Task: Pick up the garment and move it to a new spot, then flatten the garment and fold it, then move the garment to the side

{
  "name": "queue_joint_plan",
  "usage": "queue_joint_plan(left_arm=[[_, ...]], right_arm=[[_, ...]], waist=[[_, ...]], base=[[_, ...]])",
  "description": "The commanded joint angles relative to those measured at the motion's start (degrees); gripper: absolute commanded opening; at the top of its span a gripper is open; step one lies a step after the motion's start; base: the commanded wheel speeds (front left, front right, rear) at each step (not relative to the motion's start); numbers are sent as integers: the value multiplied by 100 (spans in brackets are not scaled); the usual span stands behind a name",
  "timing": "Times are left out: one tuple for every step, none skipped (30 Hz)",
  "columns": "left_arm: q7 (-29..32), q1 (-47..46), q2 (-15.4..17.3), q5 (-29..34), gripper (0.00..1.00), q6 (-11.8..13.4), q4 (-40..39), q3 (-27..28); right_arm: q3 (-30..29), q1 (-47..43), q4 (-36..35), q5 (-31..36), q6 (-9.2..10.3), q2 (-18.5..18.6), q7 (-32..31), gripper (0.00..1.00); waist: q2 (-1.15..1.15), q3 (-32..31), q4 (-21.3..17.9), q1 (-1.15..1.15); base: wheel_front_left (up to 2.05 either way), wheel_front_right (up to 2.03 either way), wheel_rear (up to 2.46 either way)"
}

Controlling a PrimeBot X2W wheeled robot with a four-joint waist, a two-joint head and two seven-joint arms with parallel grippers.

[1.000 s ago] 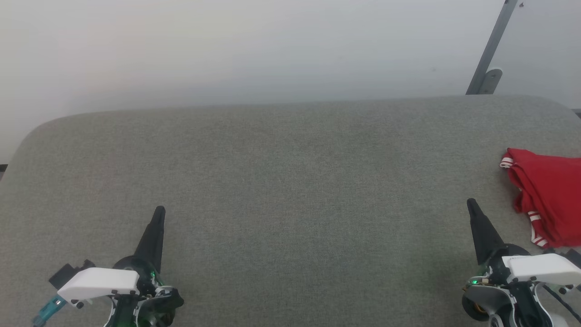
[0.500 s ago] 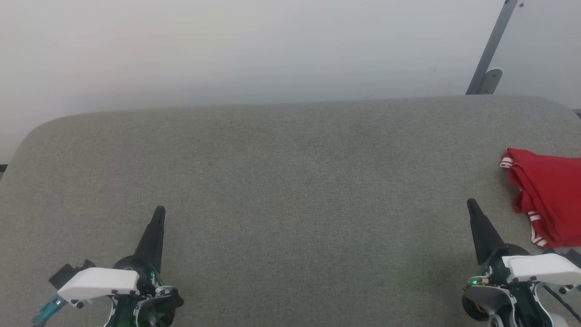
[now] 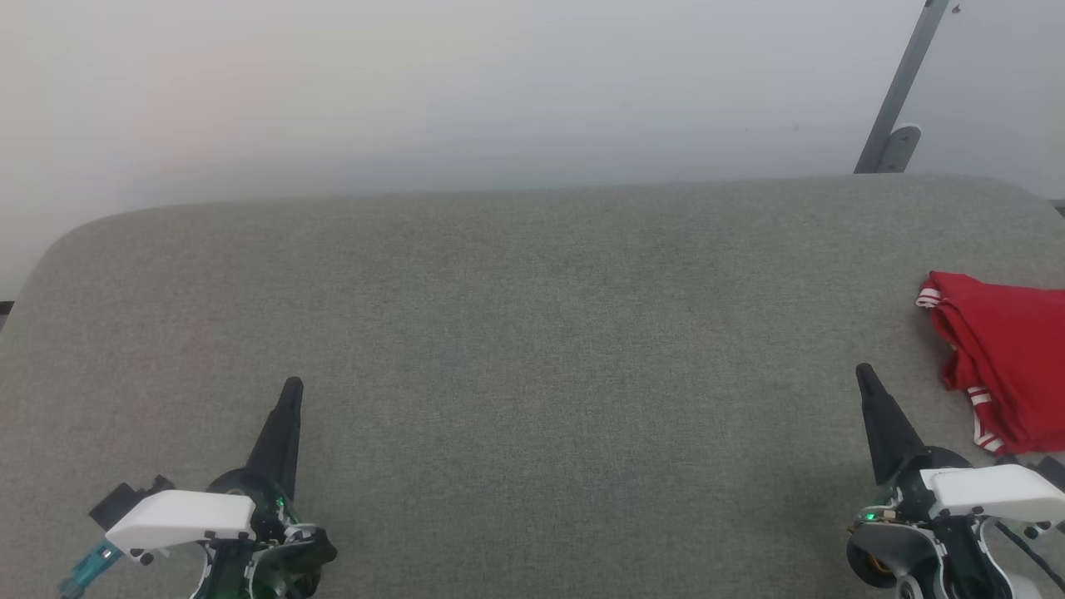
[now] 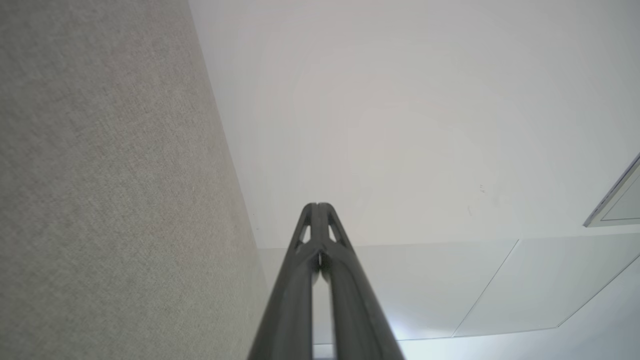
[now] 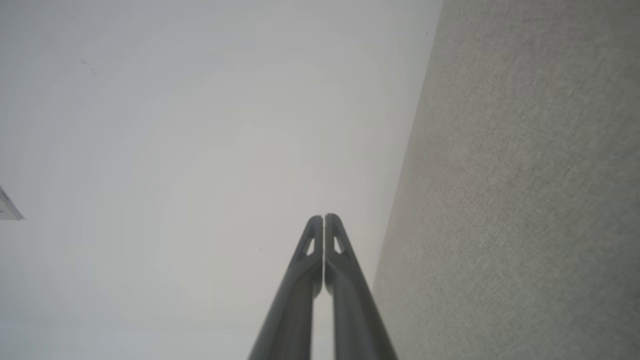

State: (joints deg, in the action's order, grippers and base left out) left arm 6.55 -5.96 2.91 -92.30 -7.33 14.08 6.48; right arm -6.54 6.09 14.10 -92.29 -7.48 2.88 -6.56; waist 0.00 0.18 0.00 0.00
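Head view, looking down on a wide grey fabric-covered table [image 3: 532, 333] with a pale wall [image 3: 416, 83] behind it. At the lower left, the left gripper [image 3: 291, 388] points up the picture, its two dark fingers pressed together into a single spike, holding nothing. At the lower right, the right gripper [image 3: 864, 371] stands the same way, fingers together and empty. Just to its right and a little farther back, the garment [image 3: 1011, 358] lies on the table at the right side; it is a loose red heap with red-and-white striped trim at its far corner and near edge, partly cut off by the picture's edge; gripper and cloth are near but apart. A grey metal post [image 3: 903, 83] slants up the wall at the upper right.

Both wrist views look along closed fingertips, with grey table on one side and pale wall on the other.

As a judgement, this fits two stages: the cloth waiting at the side to be picked up, or already set aside after folding. It looks rumpled rather than squarely folded, but much of it is out of view, so the step in hand cannot be settled, nor a next move; either way, the right arm is the nearer one.
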Motion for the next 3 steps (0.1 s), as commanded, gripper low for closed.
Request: queue_joint_plan(left_arm=[[18,-61,-16,-20,0,-29,-2,14],[18,-61,-16,-20,0,-29,-2,14],[18,-61,-16,-20,0,-29,-2,14]], right_arm=[[-4,26,-22,-23,-2,-18,-15,0],[-5,26,-22,-23,-2,-18,-15,0],[-4,26,-23,-23,-2,-18,-15,0]], waist=[[0,0,0,0],[0,0,0,0],[0,0,0,0]], base=[[0,0,0],[0,0,0],[0,0,0]])
